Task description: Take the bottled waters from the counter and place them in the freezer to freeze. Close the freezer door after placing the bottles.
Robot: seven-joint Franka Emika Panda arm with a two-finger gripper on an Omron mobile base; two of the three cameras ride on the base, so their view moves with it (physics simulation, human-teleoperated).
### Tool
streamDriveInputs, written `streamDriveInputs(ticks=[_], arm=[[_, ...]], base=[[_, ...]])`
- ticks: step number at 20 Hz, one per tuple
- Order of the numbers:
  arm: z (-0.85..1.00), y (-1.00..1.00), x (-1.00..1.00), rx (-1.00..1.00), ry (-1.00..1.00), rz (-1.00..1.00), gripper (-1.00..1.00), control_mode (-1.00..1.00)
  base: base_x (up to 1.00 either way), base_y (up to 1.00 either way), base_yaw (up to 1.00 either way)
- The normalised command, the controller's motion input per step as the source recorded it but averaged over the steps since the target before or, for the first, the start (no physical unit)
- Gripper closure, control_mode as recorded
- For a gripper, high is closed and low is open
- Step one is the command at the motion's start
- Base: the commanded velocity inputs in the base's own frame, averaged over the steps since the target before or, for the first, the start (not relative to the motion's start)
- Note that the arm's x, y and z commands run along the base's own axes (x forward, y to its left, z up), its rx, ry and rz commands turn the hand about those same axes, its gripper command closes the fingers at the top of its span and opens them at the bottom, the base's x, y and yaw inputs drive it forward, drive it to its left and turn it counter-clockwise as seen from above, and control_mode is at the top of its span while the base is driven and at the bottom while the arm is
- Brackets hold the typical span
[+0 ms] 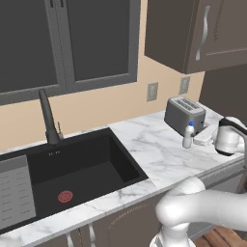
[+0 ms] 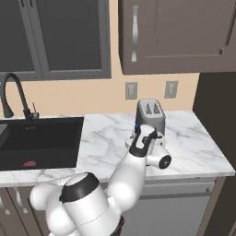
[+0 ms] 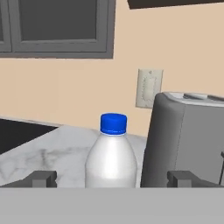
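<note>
One of the bottled waters, a white bottle (image 3: 111, 159) with a blue cap, stands upright on the marble counter (image 3: 39, 153), just left of a grey toaster. In the hand view it is centred between my gripper's (image 3: 113, 178) two fingertips, which stand wide apart and open, clear of its sides. From the left base view the bottle (image 1: 188, 135) is in front of the toaster with my gripper (image 1: 198, 138) reaching in from its right. In the right base view my hand covers most of the bottle, leaving its blue cap (image 2: 136, 126) above my gripper (image 2: 138, 132). The freezer is out of view.
The toaster (image 1: 184, 114) (image 2: 150, 113) stands close behind and beside the bottle. A black sink (image 1: 72, 173) with a dark faucet (image 1: 48, 118) lies to the left. Brown wall cabinets (image 2: 175, 32) hang overhead. The counter's front edge (image 2: 152, 176) runs under my arm.
</note>
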Motion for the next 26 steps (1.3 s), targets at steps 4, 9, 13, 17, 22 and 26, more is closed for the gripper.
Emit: streamDriveInputs(ticks=[4,9,13,17,22,26], arm=[[-0.15,0.00,0.14,0.00,0.00,0.00,-1.00,-1.00],[-0.09,0.00,0.04,0.00,0.00,0.00,-1.00,-1.00],[-0.03,0.00,0.00,0.00,0.00,0.00,-1.00,-1.00],[0.00,0.00,0.00,0.00,0.00,0.00,-1.00,-1.00],[0.00,0.00,0.01,0.00,0.00,0.00,-1.00,-1.00],[0.00,0.00,0.00,0.00,0.00,0.00,-1.00,-1.00]], base=[[0.00,0.00,0.00],[0.00,0.00,0.00],[0.00,0.00,0.00],[0.00,0.00,0.00],[0.00,0.00,0.00],[0.00,0.00,0.00]])
